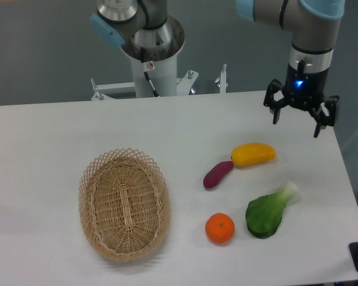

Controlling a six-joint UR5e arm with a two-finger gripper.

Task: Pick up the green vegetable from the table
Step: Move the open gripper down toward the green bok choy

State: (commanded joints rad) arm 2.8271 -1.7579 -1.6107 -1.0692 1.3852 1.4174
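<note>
The green vegetable, a toy bok choy with dark green leaves and a pale stalk end pointing up-right, lies on the white table at the front right. My gripper hangs open and empty above the table's far right part, well behind the bok choy and apart from it. Its two black fingers point down.
A yellow oblong piece and a purple eggplant-like piece lie behind and to the left of the bok choy. An orange sits just left of the bok choy. A wicker basket stands at the front left. The table's right edge is close.
</note>
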